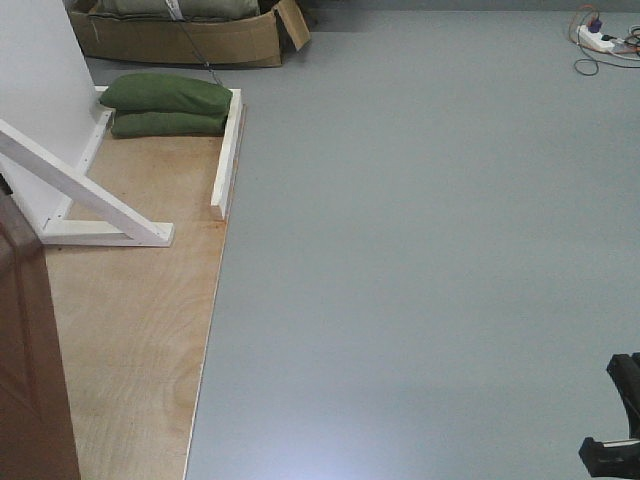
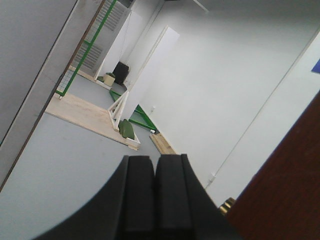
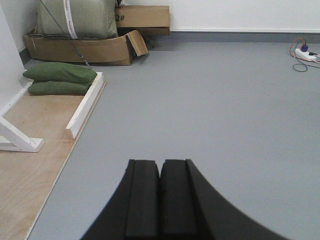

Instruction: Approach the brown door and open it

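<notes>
Grey floor (image 1: 420, 250) fills most of the room, with a plywood sheet (image 1: 140, 300) laid along its left side. Closest in, the left end effector (image 2: 155, 165) has its pads pressed together with nothing between them, and the right end effector (image 3: 160, 167) is the same. The brown door (image 1: 30, 350) stands at the near left edge of the front view. Only the left wrist view shows its glossy face close up, at lower right, with a bit of brass (image 2: 227, 204) beside it. Farther back, white beams (image 1: 90, 195) brace a white panel on the plywood, and two green sandbags (image 1: 165, 105) are stacked behind them. Beyond sit a torn cardboard box (image 1: 180, 40) and, far right, a power strip (image 1: 598, 38).
</notes>
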You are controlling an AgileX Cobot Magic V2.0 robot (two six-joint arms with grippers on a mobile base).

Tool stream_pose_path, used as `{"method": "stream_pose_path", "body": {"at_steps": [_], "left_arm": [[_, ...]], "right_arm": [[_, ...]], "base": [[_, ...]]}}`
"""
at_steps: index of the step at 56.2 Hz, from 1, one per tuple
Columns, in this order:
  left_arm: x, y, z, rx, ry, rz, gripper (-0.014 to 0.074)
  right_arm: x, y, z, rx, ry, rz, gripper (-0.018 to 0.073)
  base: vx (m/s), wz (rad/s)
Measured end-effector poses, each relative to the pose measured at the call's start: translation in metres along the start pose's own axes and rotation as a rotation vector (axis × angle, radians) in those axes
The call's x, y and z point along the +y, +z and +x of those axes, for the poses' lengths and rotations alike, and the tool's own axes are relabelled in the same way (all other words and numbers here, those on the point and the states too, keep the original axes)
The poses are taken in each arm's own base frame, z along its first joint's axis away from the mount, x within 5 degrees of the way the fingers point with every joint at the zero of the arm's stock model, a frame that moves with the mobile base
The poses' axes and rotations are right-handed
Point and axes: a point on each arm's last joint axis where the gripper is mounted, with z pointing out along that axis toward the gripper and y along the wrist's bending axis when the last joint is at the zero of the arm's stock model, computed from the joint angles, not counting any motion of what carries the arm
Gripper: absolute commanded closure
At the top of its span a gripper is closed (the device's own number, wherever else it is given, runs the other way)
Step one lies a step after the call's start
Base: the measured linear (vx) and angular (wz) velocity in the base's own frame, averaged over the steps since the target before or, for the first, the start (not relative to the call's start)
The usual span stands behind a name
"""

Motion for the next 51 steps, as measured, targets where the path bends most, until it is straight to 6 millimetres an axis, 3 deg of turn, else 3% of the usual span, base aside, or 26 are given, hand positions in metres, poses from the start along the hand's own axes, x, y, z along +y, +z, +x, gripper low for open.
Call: {"method": "stream_pose_path", "body": {"at_steps": [21, 37, 51], "left_arm": [[-0.009, 0.005, 0.015, 0.021, 0.054, -0.005, 0.06], [-0.029, 0.011, 0.005, 0.011, 0.018, -0.002, 0.06], [-0.032, 0.012, 0.005, 0.027, 0.01, 0.022, 0.06]], "right_arm": [[0.0, 0.0, 0.0, 0.0, 0.0, 0.0, 0.0559], [0.0, 0.0, 0.0, 0.0, 0.0, 0.0, 0.0559], [0.0, 0.0, 0.0, 0.0, 0.0, 0.0, 0.0559]], "base": [[0.0, 0.0], [0.0, 0.0], [0.0, 0.0]]}}
